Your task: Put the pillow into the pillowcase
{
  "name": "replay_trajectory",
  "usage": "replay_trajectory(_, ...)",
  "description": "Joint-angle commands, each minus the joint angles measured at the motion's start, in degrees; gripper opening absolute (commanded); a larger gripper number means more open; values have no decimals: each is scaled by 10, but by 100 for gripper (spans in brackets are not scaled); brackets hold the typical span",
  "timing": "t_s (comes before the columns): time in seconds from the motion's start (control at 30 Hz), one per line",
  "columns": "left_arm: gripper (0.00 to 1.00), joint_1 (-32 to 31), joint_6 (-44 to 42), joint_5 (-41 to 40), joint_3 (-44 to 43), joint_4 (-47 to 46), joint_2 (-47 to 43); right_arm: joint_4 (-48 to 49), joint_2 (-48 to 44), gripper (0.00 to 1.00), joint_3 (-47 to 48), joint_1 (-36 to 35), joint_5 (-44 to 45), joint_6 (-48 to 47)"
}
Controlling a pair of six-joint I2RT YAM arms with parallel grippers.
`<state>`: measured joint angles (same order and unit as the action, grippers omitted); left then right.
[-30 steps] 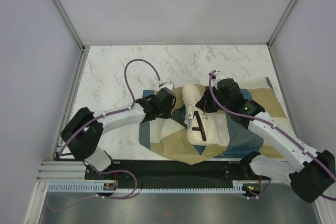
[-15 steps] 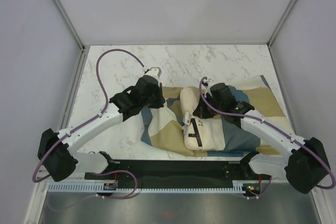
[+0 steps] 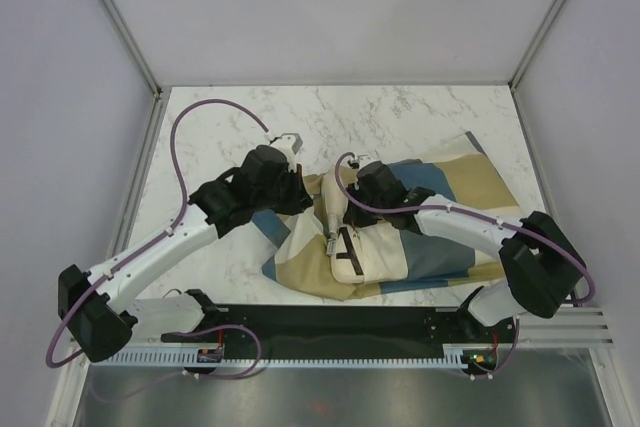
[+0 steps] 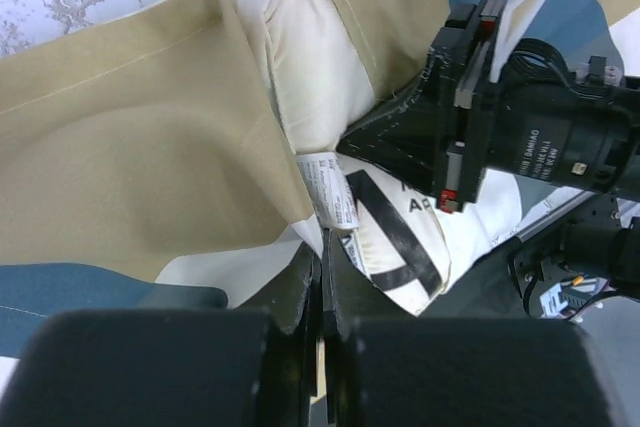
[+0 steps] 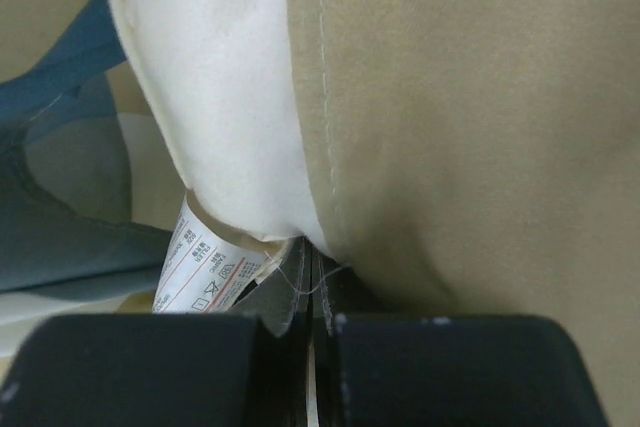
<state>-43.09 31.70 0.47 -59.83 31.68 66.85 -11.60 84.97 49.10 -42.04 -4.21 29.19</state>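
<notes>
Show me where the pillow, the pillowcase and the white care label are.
pillow (image 4: 310,72), left wrist view, cream end between the tan flaps.
pillowcase (image 3: 478,185), top view, tan block on its right part.
care label (image 4: 330,192), left wrist view, middle of the printed tag.

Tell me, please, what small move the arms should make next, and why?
Probably draw the pillowcase hem a little further over the pillow. The left gripper and right gripper are both shut at that hem, and the pillow's end with the black mark lies uncovered.
</notes>
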Motion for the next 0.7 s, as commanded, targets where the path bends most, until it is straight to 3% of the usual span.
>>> replay_trajectory(0.0,2,4,15,61,-33,-48,-45,-65,44,0,19,-5,184,-9)
replay_trajectory(0.1,2,4,27,81,-36,-58,-61,-91,82,0,46,-25,240,-7)
replay_trajectory(0.2,2,5,15,49,-50,-43,-80,-90,65,1,40,-34,243,-4)
replay_trajectory(0.37,2,8,-2,16,-29,-20,-56,-55,-60,28,10,-34,205,-7)
replay_trajectory(0.5,2,8,-2,12,20,-51,-46,-55,-139,33,41,-35,184,-18)
replay_trajectory(0.67,2,8,-1,1,36,-58,-44,-71,-119,40,125,-34,176,-47)
